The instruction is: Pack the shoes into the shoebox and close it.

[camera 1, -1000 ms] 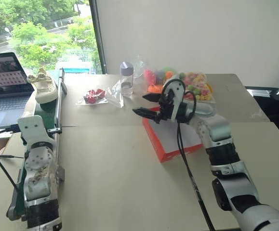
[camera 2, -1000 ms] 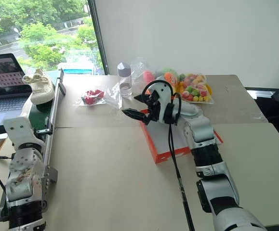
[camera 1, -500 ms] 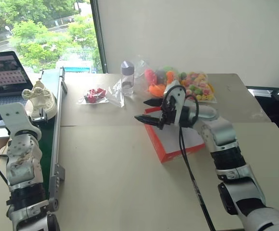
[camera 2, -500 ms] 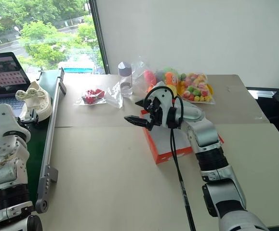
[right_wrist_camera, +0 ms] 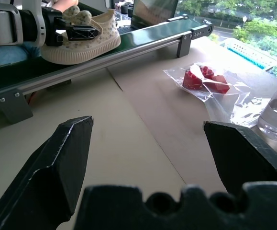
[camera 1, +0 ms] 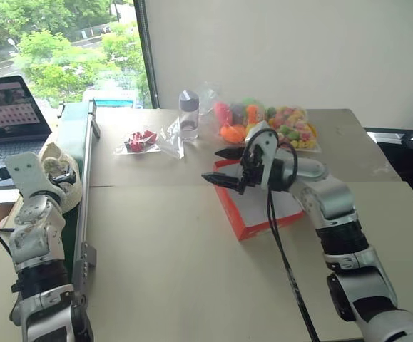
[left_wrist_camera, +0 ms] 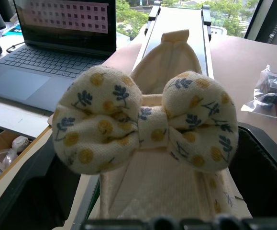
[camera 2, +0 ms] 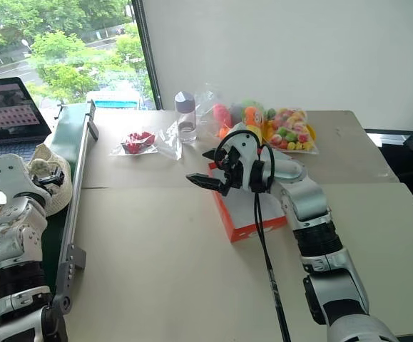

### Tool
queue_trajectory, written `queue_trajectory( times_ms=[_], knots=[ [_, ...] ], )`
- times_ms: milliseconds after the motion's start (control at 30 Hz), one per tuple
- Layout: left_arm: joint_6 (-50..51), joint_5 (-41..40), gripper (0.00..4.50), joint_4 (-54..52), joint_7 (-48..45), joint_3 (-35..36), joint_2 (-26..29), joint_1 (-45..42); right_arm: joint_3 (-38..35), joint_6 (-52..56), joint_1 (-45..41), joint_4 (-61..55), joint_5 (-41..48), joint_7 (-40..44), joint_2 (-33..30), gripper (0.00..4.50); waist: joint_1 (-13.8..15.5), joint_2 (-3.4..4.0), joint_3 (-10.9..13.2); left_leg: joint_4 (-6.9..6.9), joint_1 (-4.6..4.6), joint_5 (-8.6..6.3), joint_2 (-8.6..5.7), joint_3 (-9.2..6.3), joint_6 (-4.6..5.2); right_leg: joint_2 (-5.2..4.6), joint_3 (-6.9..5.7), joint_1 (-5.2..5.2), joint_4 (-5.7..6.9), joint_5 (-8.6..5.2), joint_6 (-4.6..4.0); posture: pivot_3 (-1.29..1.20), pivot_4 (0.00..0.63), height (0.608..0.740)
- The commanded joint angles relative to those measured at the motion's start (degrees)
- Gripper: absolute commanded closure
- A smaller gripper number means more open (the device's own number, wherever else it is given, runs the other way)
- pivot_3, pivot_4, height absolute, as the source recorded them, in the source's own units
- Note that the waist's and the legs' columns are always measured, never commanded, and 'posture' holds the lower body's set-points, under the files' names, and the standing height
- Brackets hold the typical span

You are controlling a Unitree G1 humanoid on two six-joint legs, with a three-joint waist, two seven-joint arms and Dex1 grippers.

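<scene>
One cream shoe [left_wrist_camera: 150, 124] with a flower-print bow lies on the green conveyor belt [camera 1: 73, 132] at the table's left side. My left gripper [camera 1: 62, 178] is open, a black finger [left_wrist_camera: 265, 160] on each side of the shoe's front. I cannot tell whether the fingers touch it. The shoe [right_wrist_camera: 88, 36] also appears in the right wrist view, with the left fingers over its top. The red shoebox [camera 1: 259, 208] lies open mid-table, its white inside showing. My right gripper [camera 1: 213, 165] hovers open and empty over the box's far left corner, pointing left.
A laptop [camera 1: 6, 107] stands left of the belt. At the back of the table are a clear bottle [camera 1: 187, 114], a bag of red pieces [camera 1: 140, 140] and bags of colourful toys [camera 1: 270, 121]. A black cable [camera 1: 281, 242] hangs from my right wrist.
The shoe has come nearer along the belt. My left gripper has swung left and forward and now straddles it. The right gripper has stayed over the box.
</scene>
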Motion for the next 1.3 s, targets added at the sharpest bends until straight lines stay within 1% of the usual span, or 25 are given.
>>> queue_trajectory(
  times_ms=[33,100,133,233,267,333,400,467,633,700,767,900,967,1100,1200,1300],
  knots=[
    [1.43,0.53,0.0,0.08,-0.88,-1.67,1.26,0.28,-0.7,-0.68,-0.37,-1.46,-0.82,-0.44,-0.84,0.09,0.01,0.0,0.0,0.0,0.0,0.01,0.0,0.0,-0.01,0.0,0.0,0.0,0.02,0.0,0.0,0.0,0.15,0.74],
    [1.2,-0.58,0.53,-1.5,-1.52,-1.65,0.22,0.76,-0.75,-0.68,-0.3,-1.54,-1.1,-0.6,-0.75,0.0,-0.02,0.0,0.0,0.0,0.0,0.0,0.0,0.0,-0.06,0.0,0.0,0.0,0.03,0.0,0.0,0.0,0.15,0.74],
    [0.81,-0.61,0.66,-2.31,-1.76,-2.06,-0.02,0.96,-0.72,-0.73,-0.29,-1.48,-1.27,-0.64,-0.72,0.0,-0.02,0.0,0.0,0.01,0.0,-0.01,0.01,0.0,-0.08,0.01,-0.01,0.0,0.03,0.01,-0.02,0.0,0.15,0.74],
    [0.56,-0.9,1.8,-3.88,-1.81,-2.54,-0.77,0.93,-0.49,-0.96,-0.17,-1.39,-1.75,-0.77,-0.73,0.0,0.22,0.0,0.0,0.0,0.0,0.0,0.01,-0.02,-0.1,0.0,-0.03,0.0,0.04,0.02,-0.03,0.0,0.15,0.74],
    [0.51,-0.9,2.09,-4.33,-1.86,-2.74,-0.92,0.92,-0.34,-1.1,-0.12,-1.38,-2.02,-0.8,-0.78,0.0,0.37,0.0,0.0,0.0,-0.01,0.01,0.01,-0.02,-0.11,-0.01,-0.05,0.0,0.04,0.02,-0.03,0.0,0.15,0.74],
    [0.34,-0.57,2.8,-4.9,-2.01,-3.36,-0.86,0.97,-0.23,-1.23,-0.14,-1.31,-2.32,-0.83,-0.74,0.0,0.59,0.0,0.0,0.02,-0.02,0.02,0.01,-0.02,-0.14,-0.03,-0.08,0.0,0.04,0.03,-0.05,0.0,0.15,0.74],
    [0.95,-0.49,3.42,-5.3,-1.86,-3.61,-0.77,0.75,-0.3,-1.19,-0.33,-1.23,-2.46,-0.92,-0.61,0.0,0.72,0.0,0.0,0.04,-0.04,0.02,0.01,-0.02,-0.15,-0.03,-0.08,0.0,0.03,0.05,-0.07,0.0,0.15,0.74],
    [0.77,0.22,3.91,-5.76,-1.88,-4.4,-0.19,0.5,-0.45,-1.18,-0.6,-0.98,-2.51,-0.99,-0.48,0.0,0.77,0.0,0.0,0.05,-0.04,0.02,0.0,-0.01,-0.14,-0.04,-0.08,0.0,0.02,0.06,-0.05,0.0,0.15,0.74],
    [-2.9,-0.36,3.91,-7.8,-2.6,-4.89,-0.44,-1.75,-0.97,-1.22,-0.96,-0.54,-2.73,-1.27,-0.03,0.0,0.74,-0.02,0.01,0.05,-0.08,0.04,0.02,-0.02,-0.12,-0.02,-0.09,-0.01,-0.01,0.06,-0.05,0.0,0.15,0.74],
    [-3.84,-1.98,3.91,-9.0,-3.14,-4.93,-1.26,-3.78,-1.52,-1.19,-1.26,-0.3,-2.54,-1.73,0.26,0.0,0.74,-0.03,0.02,0.04,-0.12,0.05,0.02,-0.02,-0.07,-0.02,-0.1,-0.02,-0.04,0.06,-0.05,0.0,0.15,0.74],
    [-4.08,-4.63,3.91,-11.55,-4.57,-6.49,-3.28,-6.83,-3.99,-0.52,-2.54,0.71,-1.17,-3.78,1.44,0.0,0.81,-0.05,0.03,0.04,-0.16,0.05,0.01,-0.03,-0.05,-0.02,-0.12,-0.02,-0.06,0.06,-0.05,0.0,0.15,0.74],
    [-2.87,-9.58,3.91,-15.76,-6.56,-9.43,-8.16,-11.08,-12.06,2.75,-6.72,4.54,3.43,-10.8,4.82,0.0,0.97,-0.08,0.04,0.08,-0.26,0.05,-0.03,-0.03,-0.02,-0.06,-0.11,-0.03,-0.11,0.11,0.01,0.0,0.15,0.74],
    [-1.15,-13.33,3.91,-17.72,-7.01,-11.33,-12.12,-13.8,-18.84,6.39,-10.2,7.28,8.48,-16.17,6.68,0.0,0.97,-0.08,0.04,0.09,-0.28,0.03,-0.05,0.0,0.01,-0.07,-0.07,-0.03,-0.13,0.13,0.05,0.0,0.15,0.74],
    [0.93,-17.79,3.91,-18.83,-7.67,-14.68,-17.26,-18.41,-29.93,13.65,-15.67,10.48,18.91,-24.54,8.89,0.0,0.9,-0.08,0.04,0.07,-0.29,0.04,-0.02,-0.03,0.07,0.01,-0.06,-0.03,-0.13,0.14,0.05,0.0,0.15,0.74],
    [1.3,-19.74,3.91,-17.65,-8.13,-16.09,-19.56,-21.53,-33.4,16.83,-17.28,11.09,22.39,-28.92,9.29,0.0,0.51,-0.08,0.04,0.04,-0.31,0.04,-0.02,-0.07,0.07,0.08,-0.05,-0.03,-0.12,0.13,0.05,0.0,0.15,0.74],
    [0.37,-20.64,3.91,-14.62,-9.35,-17.37,-21.63,-24.54,-35.06,18.51,-17.93,11.2,24.16,-32.86,9.47,0.0,-0.11,-0.08,0.04,0.01,-0.32,0.04,-0.03,-0.08,0.1,0.11,0.0,-0.03,-0.14,0.12,0.07,0.0,0.15,0.74]
  ],
)
